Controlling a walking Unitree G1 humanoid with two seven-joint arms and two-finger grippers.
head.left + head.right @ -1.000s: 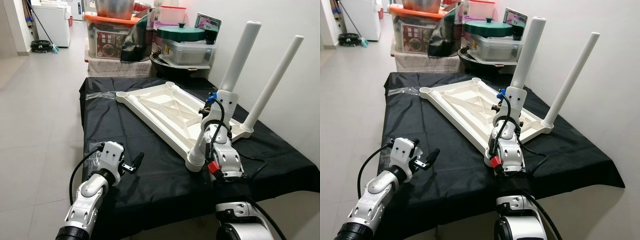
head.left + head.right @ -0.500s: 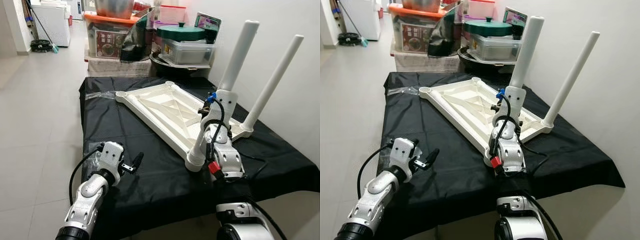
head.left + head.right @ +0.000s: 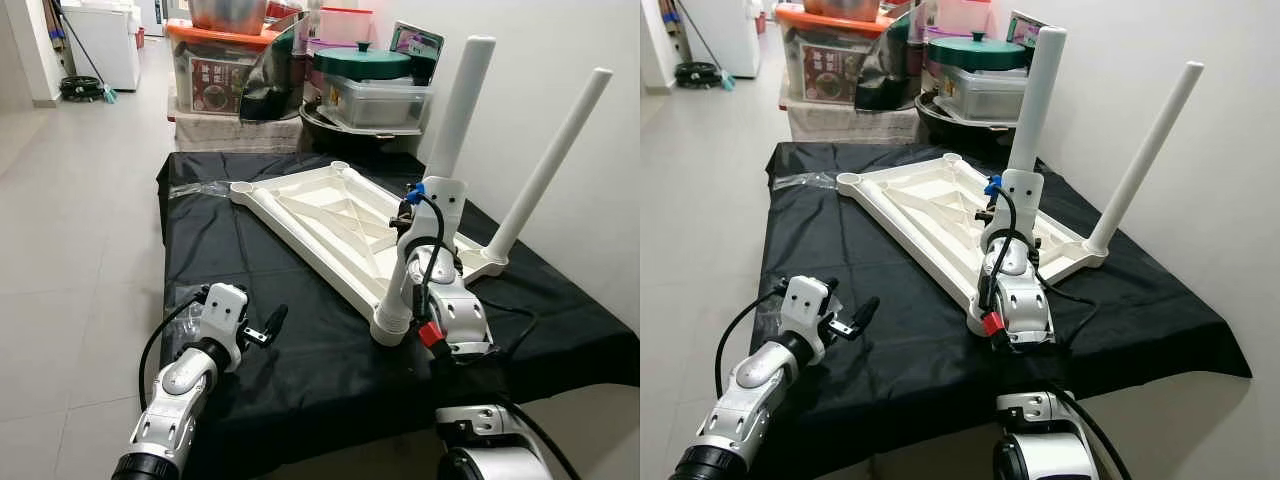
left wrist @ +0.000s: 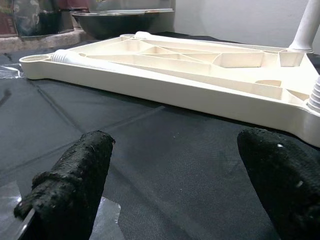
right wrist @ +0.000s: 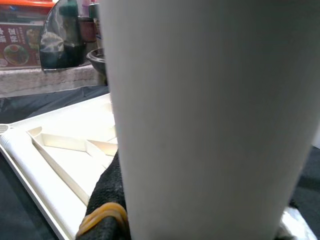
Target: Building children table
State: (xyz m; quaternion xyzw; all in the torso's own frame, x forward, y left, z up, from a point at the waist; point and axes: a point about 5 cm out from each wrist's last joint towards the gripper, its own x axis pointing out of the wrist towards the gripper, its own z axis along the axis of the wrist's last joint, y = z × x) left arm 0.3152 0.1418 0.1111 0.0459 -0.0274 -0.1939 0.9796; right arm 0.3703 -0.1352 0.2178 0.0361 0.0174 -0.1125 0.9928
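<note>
right gripper clasping table leg

Open black cloth beside tabletop

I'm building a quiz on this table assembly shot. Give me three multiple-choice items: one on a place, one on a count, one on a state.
1. Where does the white tabletop lie?
A. On the floor
B. Upside down on the black cloth
C. On the storage boxes

2. How many legs stand up from it?
A. Two
B. Four
C. None

3. What is the right gripper doing?
A. Hanging idle
B. Holding a lid
C. Gripping the nearer leg

Answers: B, ribbed underside faces up; A, the nearer leg and the farther leg; C, its jaws clasp that leg, while the left gripper hovers open.
</note>
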